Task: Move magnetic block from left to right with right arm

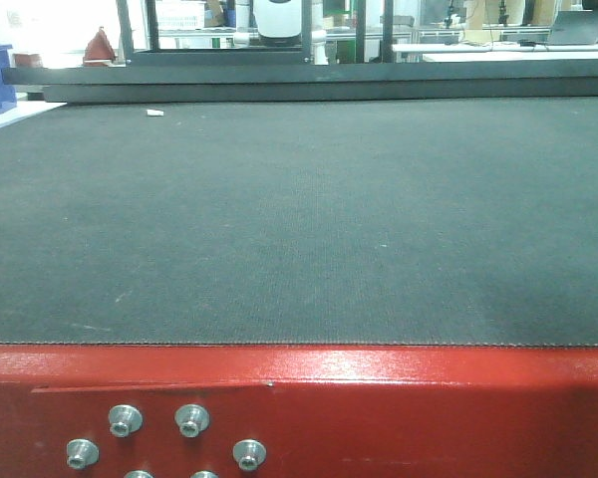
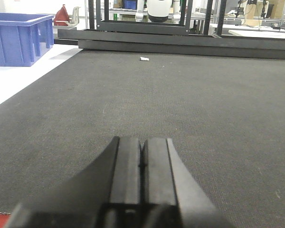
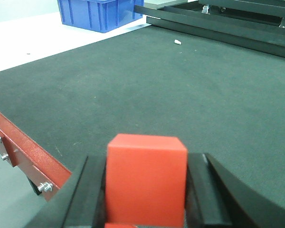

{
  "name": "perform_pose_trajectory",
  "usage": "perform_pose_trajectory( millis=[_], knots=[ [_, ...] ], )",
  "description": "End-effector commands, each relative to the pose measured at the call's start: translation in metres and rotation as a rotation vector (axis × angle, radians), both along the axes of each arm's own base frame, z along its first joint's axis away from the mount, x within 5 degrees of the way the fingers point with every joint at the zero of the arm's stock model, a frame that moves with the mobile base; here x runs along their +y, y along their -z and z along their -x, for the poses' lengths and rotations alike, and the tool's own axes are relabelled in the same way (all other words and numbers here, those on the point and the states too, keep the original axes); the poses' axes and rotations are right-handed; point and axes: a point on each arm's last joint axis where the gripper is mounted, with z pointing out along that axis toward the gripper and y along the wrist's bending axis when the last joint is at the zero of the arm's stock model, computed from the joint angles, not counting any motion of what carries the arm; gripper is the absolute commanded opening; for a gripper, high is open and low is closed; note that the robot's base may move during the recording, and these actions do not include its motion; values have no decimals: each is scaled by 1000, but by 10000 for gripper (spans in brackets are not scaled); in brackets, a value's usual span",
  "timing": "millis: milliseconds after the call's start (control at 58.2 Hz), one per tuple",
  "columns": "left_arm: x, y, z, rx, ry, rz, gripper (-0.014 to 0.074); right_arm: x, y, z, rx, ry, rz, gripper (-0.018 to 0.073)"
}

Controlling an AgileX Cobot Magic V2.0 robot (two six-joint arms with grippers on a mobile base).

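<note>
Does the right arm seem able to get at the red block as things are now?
Probably yes: the block already sits between the fingers of the right hand, with nothing in the way.

1. The place looks like a robotics lab or a workshop, not a home.
2. The work surface is a wide dark grey mat [image 1: 299, 219], and its front edge is a red painted metal beam [image 1: 399, 398] with hex bolts [image 1: 191, 420].
3. A blue plastic crate [image 2: 19, 38] stands on a white surface at the left.
4. Behind the mat lie long black metal frames [image 1: 309, 82], and beyond them a white machine [image 1: 279, 18] stands between dark posts.
5. Farther back are white desks [image 1: 478, 50] with what seems a laptop [image 1: 578, 28].
</note>
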Motion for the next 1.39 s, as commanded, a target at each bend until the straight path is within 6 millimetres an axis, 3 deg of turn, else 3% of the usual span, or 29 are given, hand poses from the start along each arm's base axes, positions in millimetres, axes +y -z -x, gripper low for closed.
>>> perform_pose_trajectory(
  millis=[0,1375],
  knots=[
    [0,-5,1,-85,-1,17,-126,0,-17,0,-109,-4,-49,204],
    [0,-5,1,-85,-1,17,-126,0,-17,0,-109,-4,-49,204]
  ],
)
